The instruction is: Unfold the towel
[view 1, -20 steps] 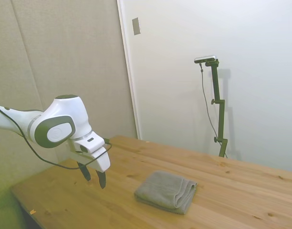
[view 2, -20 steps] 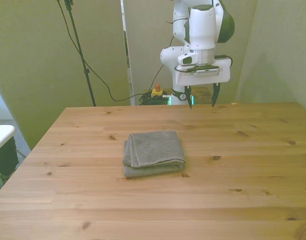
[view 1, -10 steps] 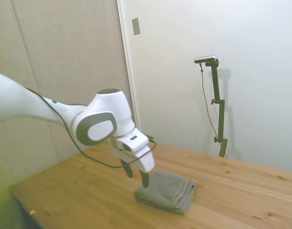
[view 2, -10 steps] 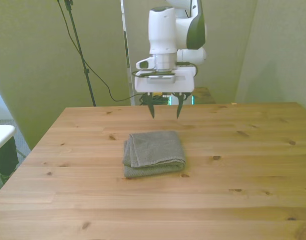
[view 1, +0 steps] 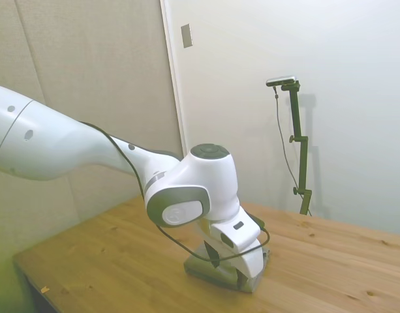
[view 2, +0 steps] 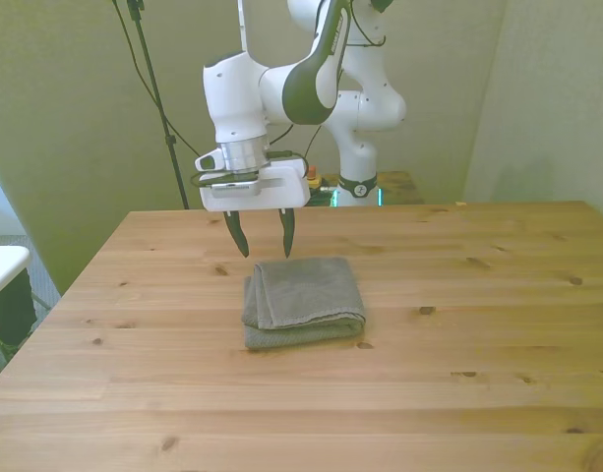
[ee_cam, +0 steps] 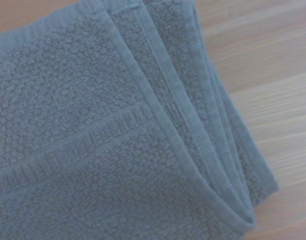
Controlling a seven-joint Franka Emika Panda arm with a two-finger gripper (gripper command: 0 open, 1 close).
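Grey towel (view 2: pixel 304 301) lies folded just below the fingers (view 2: pixel 286 236), which hang spread apart, holding nothing.

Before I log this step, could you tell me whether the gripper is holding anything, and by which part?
Nothing is held: the gripper is open above the folded towel, not touching it.

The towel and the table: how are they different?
The towel is grey; the table is light brown wood with dark knots. The towel looks soft and bumpy and lies folded in thick layers; the table is one hard, flat top. The towel is small and covers only a patch near the table's middle. Both lie flat below the gripper, which touches neither.
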